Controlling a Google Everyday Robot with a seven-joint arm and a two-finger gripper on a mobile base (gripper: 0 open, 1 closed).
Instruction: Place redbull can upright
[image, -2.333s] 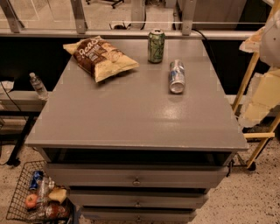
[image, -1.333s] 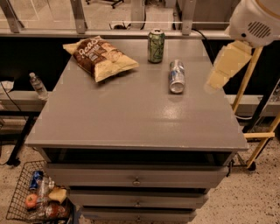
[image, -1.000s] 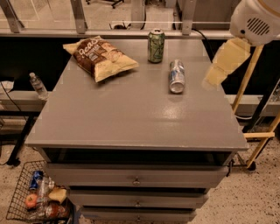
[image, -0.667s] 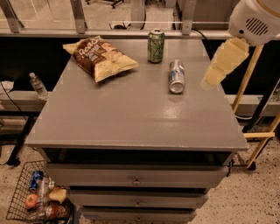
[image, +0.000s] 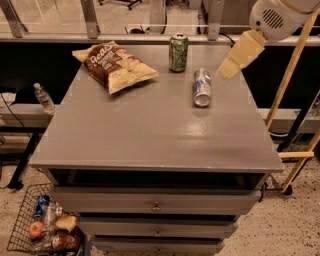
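Observation:
The redbull can (image: 201, 87), slim, blue and silver, lies on its side on the grey table (image: 150, 130), right of centre near the back, its silver top toward me. My gripper (image: 241, 54) hangs at the upper right, its cream-coloured end above the table's right edge, to the right of the can and apart from it. The white arm housing (image: 277, 17) sits above it.
A green can (image: 178, 52) stands upright behind the redbull can. A brown and cream chip bag (image: 116, 66) lies at the back left. Drawers are below the tabletop. A wire basket (image: 42, 225) of items is on the floor at the left. A yellow pole (image: 290, 70) stands at the right.
The arm came in from the right edge of the view and has drifted slightly up and left toward the redbull can. The cans and bag have not moved.

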